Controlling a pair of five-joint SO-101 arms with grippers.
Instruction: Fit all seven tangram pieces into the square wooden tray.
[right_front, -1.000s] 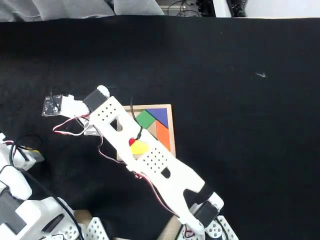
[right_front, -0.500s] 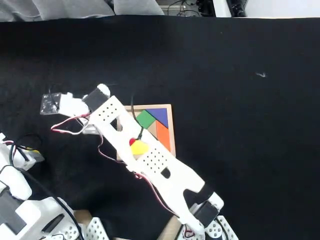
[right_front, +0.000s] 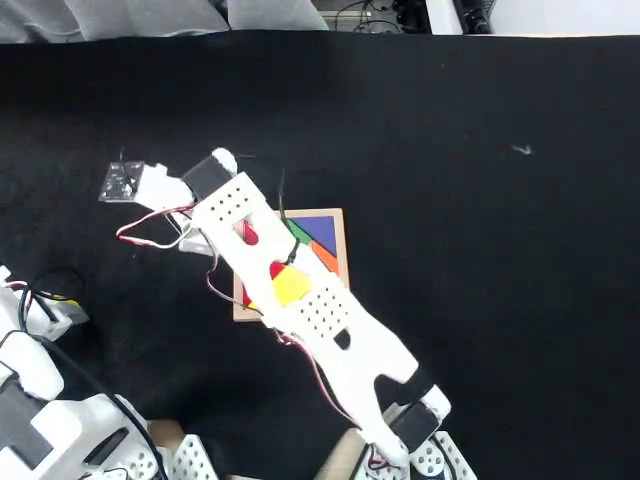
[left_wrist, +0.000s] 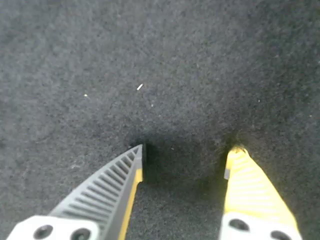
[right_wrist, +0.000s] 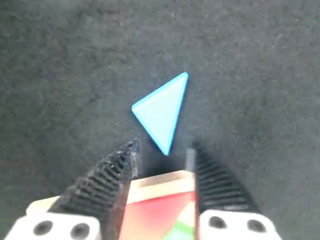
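Though flat, cyan triangle (right_wrist: 161, 111) (perhaps glossy).

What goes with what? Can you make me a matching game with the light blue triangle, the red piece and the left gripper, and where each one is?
Things:
1. light blue triangle
2. red piece
3. left gripper

Places:
A. inside the wooden tray
B. open above bare black cloth
C. lying on the black cloth, outside the wooden tray

Pairs: 1-C, 2-A, 3-B
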